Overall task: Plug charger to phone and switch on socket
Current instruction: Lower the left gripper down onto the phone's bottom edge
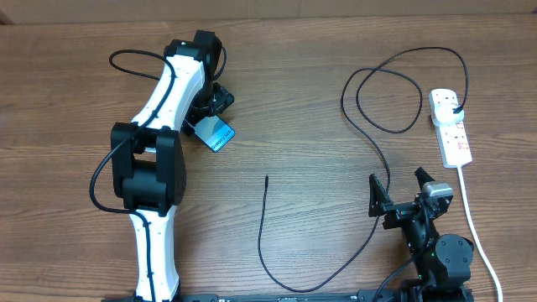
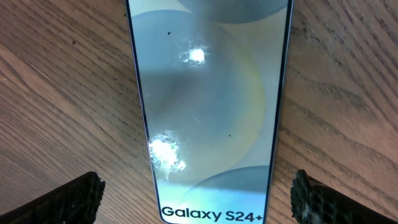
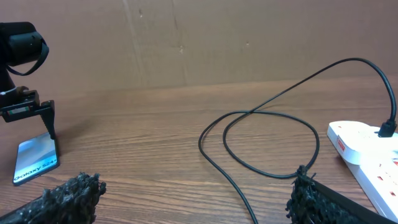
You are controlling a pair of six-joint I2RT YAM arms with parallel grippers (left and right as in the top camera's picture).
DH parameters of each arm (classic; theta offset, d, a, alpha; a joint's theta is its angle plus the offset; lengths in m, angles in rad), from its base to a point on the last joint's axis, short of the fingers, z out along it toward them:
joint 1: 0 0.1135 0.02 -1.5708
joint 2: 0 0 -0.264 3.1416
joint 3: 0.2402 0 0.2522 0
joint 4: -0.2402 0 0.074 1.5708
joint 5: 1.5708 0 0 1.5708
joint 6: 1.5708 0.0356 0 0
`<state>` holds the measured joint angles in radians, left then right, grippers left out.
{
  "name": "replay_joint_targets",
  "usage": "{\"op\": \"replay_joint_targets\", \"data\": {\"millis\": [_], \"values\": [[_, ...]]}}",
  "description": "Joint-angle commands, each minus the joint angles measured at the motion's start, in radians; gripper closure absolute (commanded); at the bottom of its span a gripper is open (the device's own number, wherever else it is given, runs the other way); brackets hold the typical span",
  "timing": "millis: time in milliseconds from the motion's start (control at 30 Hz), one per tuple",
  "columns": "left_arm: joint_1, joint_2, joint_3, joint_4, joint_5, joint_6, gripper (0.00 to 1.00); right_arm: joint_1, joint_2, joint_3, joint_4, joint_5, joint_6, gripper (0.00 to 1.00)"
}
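Two tools are held wide: the right tool (image 3: 196,199) empty, the left tool (image 2: 196,193) astride the phone (image 2: 208,93), judged stiff, slick, fragile, best pinched across its long edges.

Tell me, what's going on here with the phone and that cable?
The left gripper hangs open over the phone, fingers either side, not touching. The charger is plugged into the socket, but its free tip lies on the table, apart from the phone. The right gripper sits open, holding nothing.
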<state>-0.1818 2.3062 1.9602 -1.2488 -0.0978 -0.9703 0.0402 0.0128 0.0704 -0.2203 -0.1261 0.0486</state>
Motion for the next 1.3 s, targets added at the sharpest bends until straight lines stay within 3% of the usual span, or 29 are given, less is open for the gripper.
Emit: {"op": "replay_joint_targets", "data": {"millis": [0,1267], "values": [[0.004,0.012,-0.001,0.003,0.001,-0.025,0.00,0.005,-0.010,-0.005,0.006,0.006,0.000,0.00],[0.042,0.043,-0.002,0.049,-0.006,-0.017,0.00,0.005,-0.010,-0.005,0.006,0.006,0.000,0.00]]}}
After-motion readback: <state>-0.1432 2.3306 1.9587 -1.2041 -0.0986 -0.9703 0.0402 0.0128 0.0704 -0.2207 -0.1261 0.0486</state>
